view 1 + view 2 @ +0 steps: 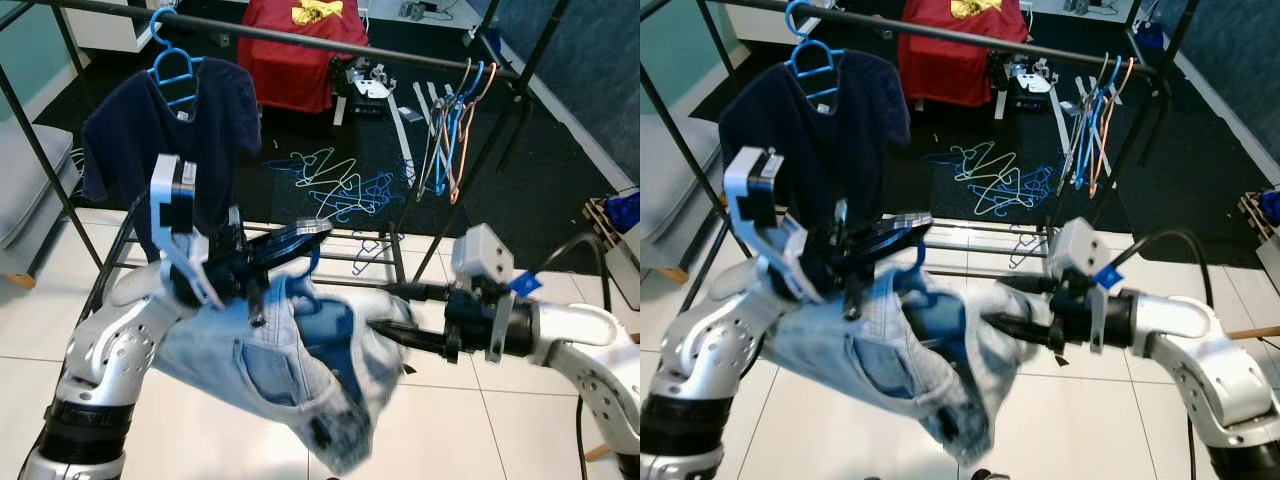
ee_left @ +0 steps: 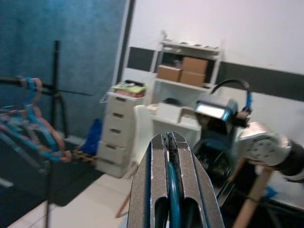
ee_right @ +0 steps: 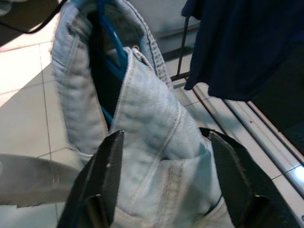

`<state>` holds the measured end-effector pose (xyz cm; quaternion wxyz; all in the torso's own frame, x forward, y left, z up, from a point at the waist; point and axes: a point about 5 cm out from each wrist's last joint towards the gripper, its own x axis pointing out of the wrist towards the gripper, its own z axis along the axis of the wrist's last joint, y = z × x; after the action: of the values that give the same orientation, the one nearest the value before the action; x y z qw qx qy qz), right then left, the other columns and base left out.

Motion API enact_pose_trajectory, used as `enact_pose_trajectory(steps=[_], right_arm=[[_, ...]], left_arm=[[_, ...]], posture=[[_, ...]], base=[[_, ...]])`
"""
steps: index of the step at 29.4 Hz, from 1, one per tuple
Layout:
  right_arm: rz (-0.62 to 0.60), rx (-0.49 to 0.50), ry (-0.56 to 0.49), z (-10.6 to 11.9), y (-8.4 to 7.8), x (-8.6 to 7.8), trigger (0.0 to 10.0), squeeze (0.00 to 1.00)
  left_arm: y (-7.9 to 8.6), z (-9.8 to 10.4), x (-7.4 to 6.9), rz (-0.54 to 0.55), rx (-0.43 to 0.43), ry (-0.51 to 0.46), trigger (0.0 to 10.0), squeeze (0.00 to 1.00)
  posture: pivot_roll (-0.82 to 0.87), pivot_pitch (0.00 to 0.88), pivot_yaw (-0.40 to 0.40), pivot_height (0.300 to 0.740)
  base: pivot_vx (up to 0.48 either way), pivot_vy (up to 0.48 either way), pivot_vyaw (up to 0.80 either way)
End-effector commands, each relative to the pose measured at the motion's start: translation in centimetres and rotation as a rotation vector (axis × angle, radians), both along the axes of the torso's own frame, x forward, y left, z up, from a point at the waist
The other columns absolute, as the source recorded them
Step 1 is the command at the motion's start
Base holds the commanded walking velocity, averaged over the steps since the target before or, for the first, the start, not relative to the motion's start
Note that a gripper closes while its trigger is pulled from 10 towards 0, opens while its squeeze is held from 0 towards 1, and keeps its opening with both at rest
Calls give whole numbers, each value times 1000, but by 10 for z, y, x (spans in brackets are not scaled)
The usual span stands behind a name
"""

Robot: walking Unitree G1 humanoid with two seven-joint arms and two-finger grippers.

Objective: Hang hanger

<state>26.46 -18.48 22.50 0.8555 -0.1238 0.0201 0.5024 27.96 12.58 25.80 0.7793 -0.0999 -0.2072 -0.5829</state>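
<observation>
My left gripper is clamped narrow on the blue hanger, which carries pale denim shorts below the clothes rail — a navy shirt hangs there. My right gripper is spread wide around the denim's edge.

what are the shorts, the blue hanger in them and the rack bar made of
Shorts: looks like faded light-blue denim, going by the stitched seams and pockets.
Blue hanger: thin, smooth and evenly coloured, so plastic or coated wire; can't tell which. The left gripper is shut on it.
Rack bar: slim dark tube with a dull sheen, probably painted metal.
</observation>
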Motion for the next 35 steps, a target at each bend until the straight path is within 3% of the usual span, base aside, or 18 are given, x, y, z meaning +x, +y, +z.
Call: enact_pose_trajectory(steps=[1,2,4,5,7,11,12,13,15,16,18,19,22,23,35], right_arm=[[-52,5,-26,2,-7,3,10000,1000],[-52,5,-26,2,-7,3,10000,1000],[-229,83,-129,17,-25,16,10000,1000],[-229,83,-129,17,-25,16,10000,1000],[-357,145,-178,22,-36,21,10000,1000],[-474,145,-163,8,-36,25,10000,1000],[-539,150,-148,0,-35,29,10000,494],[-555,165,-119,-7,-31,30,10000,0],[-555,165,-119,-7,-31,30,10000,0],[-543,186,-81,-15,-24,30,10000,0],[-543,186,-81,-15,-24,30,10000,0],[-506,203,-45,-22,-14,28,10000,0],[-506,203,-45,-22,-14,28,10000,0],[-454,215,-20,-25,-5,26,10000,0],[-388,168,-13,-34,9,23,10000,0]], left_arm=[[1,6,1,27,-28,-35,0,0],[1,6,1,27,-28,-35,0,0],[2,7,5,88,-35,-40,0,0],[2,7,5,88,-35,-40,0,0],[4,7,10,157,-44,-33,0,0],[2,12,18,269,-86,-7,0,0],[0,17,20,299,-115,-4,0,0],[-4,22,22,327,-147,4,1176,0],[-4,22,22,327,-147,4,1176,0],[-8,27,23,349,-179,16,3961,0],[-8,27,23,349,-179,16,3961,0],[-13,31,24,372,-198,28,6392,0],[-13,31,24,372,-198,28,6392,0],[-16,34,24,384,-211,36,10000,0],[-30,52,16,347,-281,51,10000,0]], posture=[[36,143,-80,740],[36,143,-80,740],[31,146,-85,740],[31,146,-85,740],[27,151,-86,740],[26,153,-88,740],[23,157,-86,740],[25,157,-86,740],[25,157,-86,740],[27,159,-88,740],[27,159,-88,740],[29,159,-88,740],[29,159,-88,740],[29,162,-92,740],[36,166,-93,740]], base=[[0,0,0],[0,0,0],[0,0,0],[0,0,0],[0,0,0],[0,0,0],[0,0,0],[0,0,0],[0,0,0],[0,0,0],[0,0,0],[0,0,0],[0,0,0],[0,0,0],[0,0,0]])
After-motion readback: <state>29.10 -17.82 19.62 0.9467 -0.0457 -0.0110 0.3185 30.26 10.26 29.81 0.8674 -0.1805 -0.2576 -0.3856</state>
